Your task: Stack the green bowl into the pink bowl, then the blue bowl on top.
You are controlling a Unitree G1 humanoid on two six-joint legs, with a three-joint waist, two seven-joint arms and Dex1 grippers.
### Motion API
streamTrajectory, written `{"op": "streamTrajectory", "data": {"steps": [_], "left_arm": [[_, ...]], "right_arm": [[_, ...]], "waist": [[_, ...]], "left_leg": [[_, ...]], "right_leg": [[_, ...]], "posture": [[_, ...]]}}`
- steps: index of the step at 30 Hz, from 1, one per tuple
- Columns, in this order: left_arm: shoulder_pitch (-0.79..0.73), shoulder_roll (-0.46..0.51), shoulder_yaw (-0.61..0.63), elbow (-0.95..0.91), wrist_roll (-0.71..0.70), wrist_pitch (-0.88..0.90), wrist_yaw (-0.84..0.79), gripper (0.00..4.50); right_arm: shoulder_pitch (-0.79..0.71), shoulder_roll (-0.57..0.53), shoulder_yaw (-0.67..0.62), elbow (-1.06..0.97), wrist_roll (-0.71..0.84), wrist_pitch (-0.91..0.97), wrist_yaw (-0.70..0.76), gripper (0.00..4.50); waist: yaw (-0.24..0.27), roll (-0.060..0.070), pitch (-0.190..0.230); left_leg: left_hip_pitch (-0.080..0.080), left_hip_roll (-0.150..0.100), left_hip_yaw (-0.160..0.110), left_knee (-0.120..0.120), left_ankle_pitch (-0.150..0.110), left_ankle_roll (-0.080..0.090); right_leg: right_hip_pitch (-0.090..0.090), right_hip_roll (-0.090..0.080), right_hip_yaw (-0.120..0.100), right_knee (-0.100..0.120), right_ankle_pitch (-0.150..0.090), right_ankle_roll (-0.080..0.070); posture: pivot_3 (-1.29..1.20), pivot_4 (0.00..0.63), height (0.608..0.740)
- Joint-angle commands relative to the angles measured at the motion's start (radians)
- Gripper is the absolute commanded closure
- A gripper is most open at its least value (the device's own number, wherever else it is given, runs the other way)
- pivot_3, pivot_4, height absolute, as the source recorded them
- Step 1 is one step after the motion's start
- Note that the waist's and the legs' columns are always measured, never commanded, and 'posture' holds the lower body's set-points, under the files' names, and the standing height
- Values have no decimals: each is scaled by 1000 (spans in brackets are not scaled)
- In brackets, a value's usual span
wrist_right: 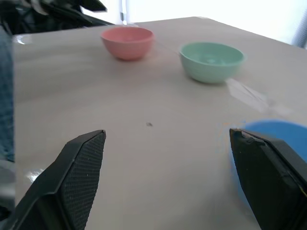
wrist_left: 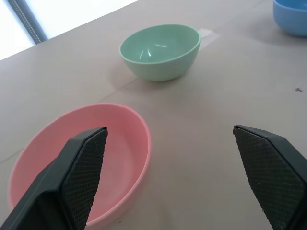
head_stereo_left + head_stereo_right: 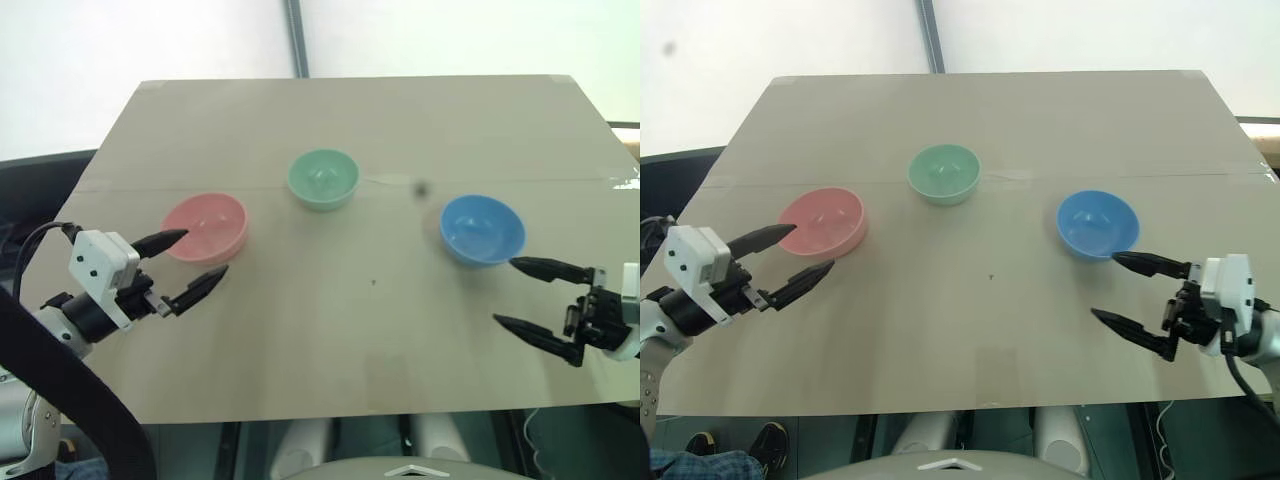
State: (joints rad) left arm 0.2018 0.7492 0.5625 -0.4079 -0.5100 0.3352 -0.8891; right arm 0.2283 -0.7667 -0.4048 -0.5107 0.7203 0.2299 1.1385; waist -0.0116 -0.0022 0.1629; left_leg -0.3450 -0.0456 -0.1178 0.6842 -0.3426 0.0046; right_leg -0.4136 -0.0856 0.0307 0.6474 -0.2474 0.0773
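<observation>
Both pincers gaping and empty, all three bowls apart on the worktop.

Our left pincer (image 3: 195, 260) hovers spread wide, one finger over the rim of the small round salmon-pink plastic bowl (image 3: 205, 227); our right pincer (image 3: 515, 292) stands equally wide, just short of the small round sky-blue plastic bowl (image 3: 482, 229). The small round mint-green plastic bowl (image 3: 323, 178) sits between them, farther back on the tan worktop (image 3: 370, 340), ahead and rightward of the left pincer, which we judge slightly nearer.

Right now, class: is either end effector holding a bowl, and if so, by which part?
Neither. The left end effector stands open beside the pink bowl, the right end effector open near the blue bowl; nothing sits between the fingers.
</observation>
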Motion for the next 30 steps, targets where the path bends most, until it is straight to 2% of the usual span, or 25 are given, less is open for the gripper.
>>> {"op": "streamTrajectory", "data": {"steps": [1,7,11,19,27,28,30], "left_arm": [[-2,45,-27,19,57,-2,13,59],[10,80,-55,42,111,-9,2,59],[12,104,-107,112,230,-142,-8,59],[-100,128,-214,246,356,-213,39,59],[-261,171,-313,353,355,-189,-39,59],[-282,178,-322,356,349,-182,-53,440],[-312,188,-334,357,340,-177,-74,886]], "right_arm": [[-46,-6,40,-117,66,45,-49,0],[-86,-11,60,-129,78,75,-68,0],[-94,-10,59,-120,77,77,-68,0],[-106,-10,59,-116,71,77,-78,0],[-110,-11,51,-122,70,84,-98,0],[-107,-10,48,-124,69,84,-101,0],[-100,-10,44,-128,69,83,-105,0]], "waist": [[1,0,0],[3,-1,0],[3,0,0],[4,-1,0],[2,-1,0],[2,-1,0],[2,-1,0]], "left_leg": [[0,0,0,0,0,0],[-1,0,-2,0,0,0],[-1,0,-3,0,0,0],[-2,-1,-3,0,0,0],[-2,-1,-3,0,0,0],[-2,-1,-3,0,0,0],[-2,-1,-4,0,0,0]], "right_leg": [[0,0,0,0,0,0],[0,0,-2,-2,0,0],[0,0,-3,-2,0,0],[0,-1,-3,-2,0,0],[0,-1,-3,-1,0,0],[0,-1,-3,-1,0,0],[0,-1,-3,-2,0,0]], "posture": [[0,150,740],[0,150,740],[0,150,740],[0,150,740],[0,150,740],[0,150,740],[0,150,740]]}}
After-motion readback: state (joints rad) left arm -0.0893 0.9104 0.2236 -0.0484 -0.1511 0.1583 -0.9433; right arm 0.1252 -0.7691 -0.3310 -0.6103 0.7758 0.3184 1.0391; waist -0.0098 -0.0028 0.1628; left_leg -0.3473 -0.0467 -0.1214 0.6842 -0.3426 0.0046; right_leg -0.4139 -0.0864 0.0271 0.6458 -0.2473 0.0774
